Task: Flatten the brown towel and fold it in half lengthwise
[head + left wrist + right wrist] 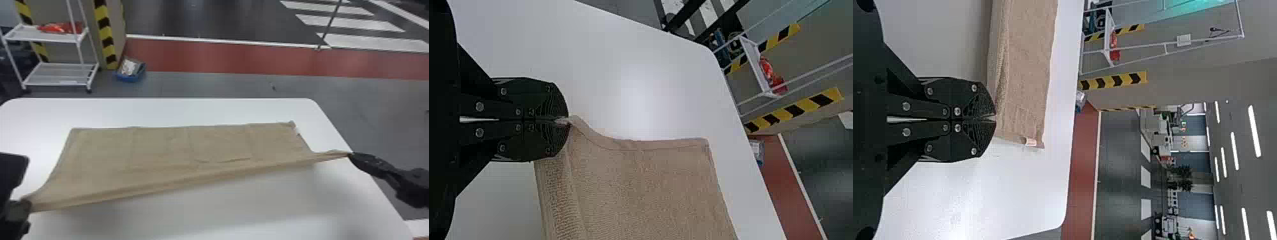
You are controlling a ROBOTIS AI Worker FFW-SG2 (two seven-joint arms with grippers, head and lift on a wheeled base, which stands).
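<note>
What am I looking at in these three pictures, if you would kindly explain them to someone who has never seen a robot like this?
They show one robot with two black arms, each ending in a gripper with two flat fingers. The head view looks forward and down from the robot's head, so its left is the robot's left. The other two come from cameras on the wrists and are turned on their side, with that arm's own fingers entering from the left edge.

On the white table lies a brown towel. The left gripper and the right gripper are each shut on it, at opposite ends of its near edge, which looks pulled taut between them. Behind the table stand a white rack and, on the floor, a blue bin.
</note>
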